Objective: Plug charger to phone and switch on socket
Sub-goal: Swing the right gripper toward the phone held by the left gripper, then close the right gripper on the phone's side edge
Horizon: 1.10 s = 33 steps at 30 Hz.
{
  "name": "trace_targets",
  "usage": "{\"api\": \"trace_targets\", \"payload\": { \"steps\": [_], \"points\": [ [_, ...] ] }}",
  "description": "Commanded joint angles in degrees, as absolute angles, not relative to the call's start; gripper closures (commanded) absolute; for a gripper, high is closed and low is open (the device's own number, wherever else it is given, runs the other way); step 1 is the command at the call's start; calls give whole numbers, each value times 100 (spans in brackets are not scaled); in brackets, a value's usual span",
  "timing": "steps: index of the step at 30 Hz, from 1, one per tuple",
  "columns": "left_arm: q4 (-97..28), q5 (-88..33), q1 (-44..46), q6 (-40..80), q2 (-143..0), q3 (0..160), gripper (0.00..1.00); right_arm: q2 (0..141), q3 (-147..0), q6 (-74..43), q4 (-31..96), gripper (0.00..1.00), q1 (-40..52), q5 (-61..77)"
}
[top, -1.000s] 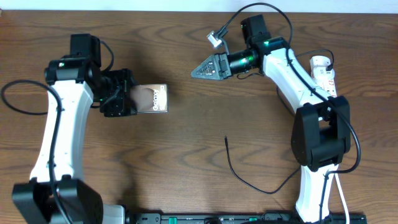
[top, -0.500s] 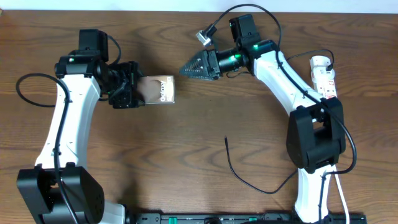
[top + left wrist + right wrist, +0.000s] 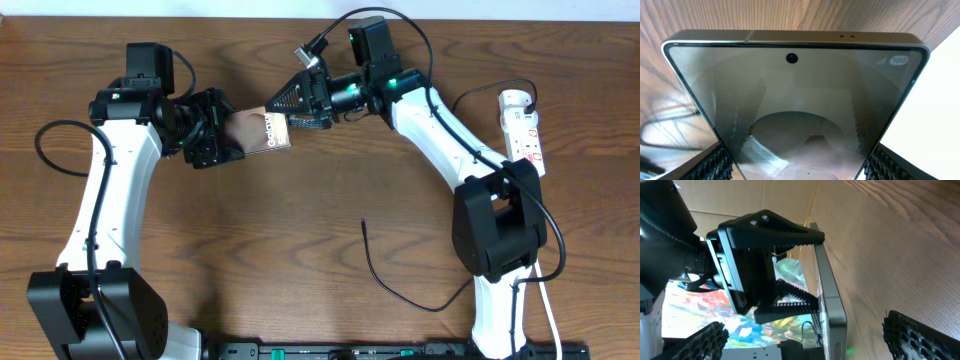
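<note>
Left arm (image 3: 98, 215) and right arm (image 3: 437, 122) built alike: white links, black joint housings (image 3: 500, 222). Green LED (image 3: 392, 82) lit near each wrist. Thin black cables (image 3: 48, 140) routed externally in loops. Left gripper (image 3: 228, 135) and right gripper (image 3: 280, 103) all black, fingers (image 3: 914, 332) serrated.

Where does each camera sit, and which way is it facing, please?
Overhead: fixed above the table, looking straight down; both arms show, left gripper holding the phone, right gripper open at its far end.
Left wrist: on the left arm, looking along its fingers at the phone's glass face.
Right wrist: on the right arm, facing the phone's thin edge; its spread fingers show at the bottom corners.
Shared: the phone appears in all three; overhead and right wrist both show the left gripper.
</note>
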<state>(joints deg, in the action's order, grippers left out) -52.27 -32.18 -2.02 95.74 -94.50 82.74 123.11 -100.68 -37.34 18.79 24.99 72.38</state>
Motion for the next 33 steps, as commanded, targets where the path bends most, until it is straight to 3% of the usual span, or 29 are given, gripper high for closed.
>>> {"api": "trace_targets", "payload": {
  "steps": [1,33],
  "points": [
    [-5214,-3671,-189,10106,-9419,8320,93,12283,-10156,-3844,1855,1,2519,7212],
    [-5234,-3830,-3,10514,-9419,8320,93,12283,-10156,-3573,1839,3,2934,6394]
  ]
}}
